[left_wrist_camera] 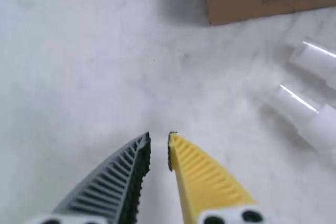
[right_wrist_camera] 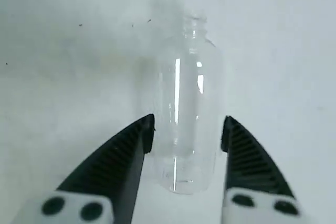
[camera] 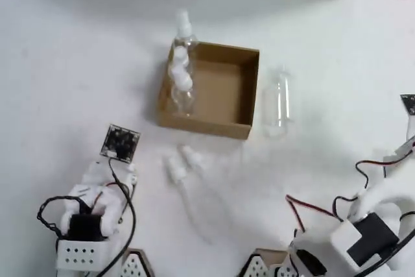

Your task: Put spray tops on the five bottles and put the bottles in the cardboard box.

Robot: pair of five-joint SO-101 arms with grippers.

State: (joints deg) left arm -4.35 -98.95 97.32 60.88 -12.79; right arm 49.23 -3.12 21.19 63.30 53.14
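**Bare bottle lined up for the right gripper**

Right gripper [right_wrist_camera: 187, 121] is empty with its jaws wide apart, and the uncapped bottle [right_wrist_camera: 189, 103] lies framed between them, neck pointing away. I'd close gently on the middle of the round body. It looks like clear, thin, smooth plastic, so it could squirt out or roll on the glossy white surface [camera: 78, 63]. It lies well away from the box [camera: 249, 89], far to its right. Left gripper [left_wrist_camera: 159, 137], with ribbed grey and yellow fingers all but together, holds nothing over bare surface. Two loose spray tops lie near it, in front of the box. Boxed bottles [camera: 181, 79] with white tops rest along the matte brown cardboard's left wall.
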